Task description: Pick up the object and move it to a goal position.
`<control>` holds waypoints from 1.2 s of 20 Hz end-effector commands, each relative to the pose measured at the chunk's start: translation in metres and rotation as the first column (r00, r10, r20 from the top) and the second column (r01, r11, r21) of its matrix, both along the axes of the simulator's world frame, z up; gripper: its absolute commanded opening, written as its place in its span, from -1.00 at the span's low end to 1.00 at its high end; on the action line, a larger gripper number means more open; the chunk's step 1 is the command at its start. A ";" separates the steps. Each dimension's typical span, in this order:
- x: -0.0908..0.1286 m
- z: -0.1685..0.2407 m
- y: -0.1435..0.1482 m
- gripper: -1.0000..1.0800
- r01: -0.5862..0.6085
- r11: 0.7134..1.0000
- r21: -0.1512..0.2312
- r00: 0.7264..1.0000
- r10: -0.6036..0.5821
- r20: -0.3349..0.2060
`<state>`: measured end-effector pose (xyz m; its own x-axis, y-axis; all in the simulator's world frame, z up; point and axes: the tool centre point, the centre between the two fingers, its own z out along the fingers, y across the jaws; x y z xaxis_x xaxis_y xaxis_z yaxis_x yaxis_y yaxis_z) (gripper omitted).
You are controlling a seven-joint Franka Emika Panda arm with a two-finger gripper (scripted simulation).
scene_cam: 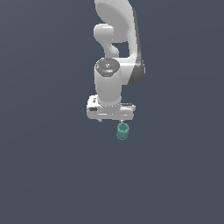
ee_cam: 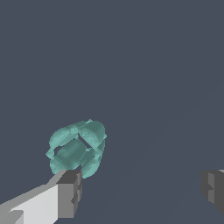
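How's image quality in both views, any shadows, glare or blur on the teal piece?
Exterior view: flat, even render; teal piece sharp but tiny, no cast shadow or glare visible, soft shading on the white arm. Wrist view: piece looks faceted and blocky, no blur; open gripper fingers are cropped at the frame edges.

Flat even render light — sharp, no shadows, no glare.

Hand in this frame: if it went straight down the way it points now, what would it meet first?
Probably the teal piece, with one finger rather than the gap. The open hand looks off-centre from it; depth is unclear.
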<state>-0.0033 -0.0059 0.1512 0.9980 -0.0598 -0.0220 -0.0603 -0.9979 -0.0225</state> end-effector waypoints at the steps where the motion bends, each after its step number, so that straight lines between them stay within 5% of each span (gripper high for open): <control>1: 0.000 0.000 0.000 0.92 0.000 1.000 0.000 1.000 0.000 0.000; 13: 0.000 -0.004 0.008 0.92 -0.079 0.997 -0.012 0.997 0.079 -0.003; 24: 0.000 -0.006 0.011 0.92 0.004 1.000 -0.013 1.000 -0.004 -0.004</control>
